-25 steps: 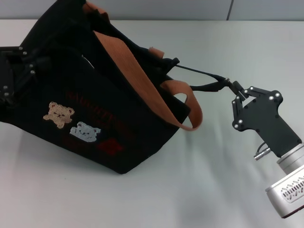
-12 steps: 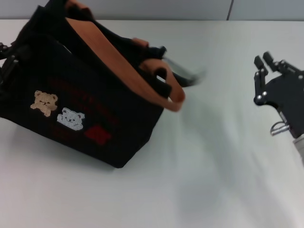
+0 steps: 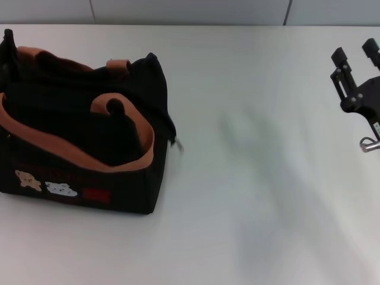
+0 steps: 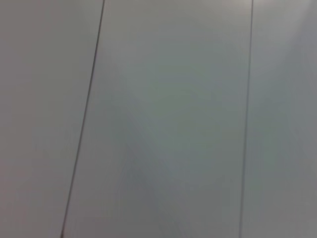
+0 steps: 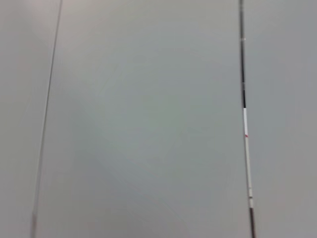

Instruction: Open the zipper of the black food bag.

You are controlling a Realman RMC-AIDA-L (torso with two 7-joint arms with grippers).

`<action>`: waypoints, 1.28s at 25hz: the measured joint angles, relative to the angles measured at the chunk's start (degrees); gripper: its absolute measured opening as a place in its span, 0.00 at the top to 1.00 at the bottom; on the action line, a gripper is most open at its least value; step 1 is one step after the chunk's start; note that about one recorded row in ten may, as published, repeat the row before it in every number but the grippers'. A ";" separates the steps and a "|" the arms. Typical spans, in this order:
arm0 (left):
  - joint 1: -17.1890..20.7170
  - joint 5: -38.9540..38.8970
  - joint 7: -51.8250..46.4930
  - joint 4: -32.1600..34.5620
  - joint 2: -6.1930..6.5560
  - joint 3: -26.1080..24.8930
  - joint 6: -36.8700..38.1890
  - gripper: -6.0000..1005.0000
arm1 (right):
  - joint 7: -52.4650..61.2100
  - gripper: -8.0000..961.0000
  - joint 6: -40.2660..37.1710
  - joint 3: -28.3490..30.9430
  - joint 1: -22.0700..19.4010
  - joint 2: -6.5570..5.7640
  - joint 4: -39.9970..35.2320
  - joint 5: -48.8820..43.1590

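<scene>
The black food bag [image 3: 83, 178] stands upright on the white table at the left, its bear patches and red lettering facing me. Its brown-orange handles [image 3: 127, 160] droop around a top that gapes wide. The zipper's end hangs down the bag's right side, with a small silvery pull tab [image 3: 177, 145] sticking out there. My right gripper [image 3: 355, 52] is far off at the right edge, open, with nothing between its fingers. The left gripper does not show. Both wrist views show only plain grey surface with thin seams.
The white table [image 3: 255, 178] stretches between the bag and the right arm. A grey wall [image 3: 190, 10] runs along the back edge.
The right gripper let go of the zipper's end and drew back to the right. The bag, which had been tilted and pulled rightward, dropped back to the left and now stands upright.
</scene>
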 joint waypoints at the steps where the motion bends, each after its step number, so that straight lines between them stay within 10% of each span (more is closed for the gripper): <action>1: 0.00 0.00 0.00 0.00 0.00 0.00 0.00 0.66 | 4.03 0.53 -0.93 -0.35 0.19 -0.13 -1.42 -0.37; 3: 2.13 -0.17 -5.22 0.16 3.54 1.60 7.18 0.57 | 18.52 0.49 -5.68 -2.14 1.37 -0.29 -8.92 -4.52; 6: 2.87 -0.65 -6.29 0.34 4.72 3.96 9.12 0.39 | 29.07 0.42 -10.74 -4.84 2.85 -0.39 -16.58 -9.53; 8: 5.47 -3.32 -8.45 4.77 6.67 15.95 9.98 0.31 | 41.87 0.38 -20.12 -14.16 5.40 -1.59 -27.59 -16.73; 13: 6.40 -4.17 -8.22 9.41 7.13 30.91 9.85 0.23 | 46.14 0.22 -31.68 -30.97 7.40 -4.46 -31.91 -20.08; 19: 3.68 -2.62 -7.69 9.19 6.45 42.06 9.77 0.23 | 46.36 0.22 -33.09 -36.12 8.80 -4.16 -32.37 -20.33; 32: 0.33 2.41 -8.58 8.02 5.38 43.25 9.82 0.23 | 46.42 0.22 -31.75 -37.46 9.51 -3.06 -32.46 -20.38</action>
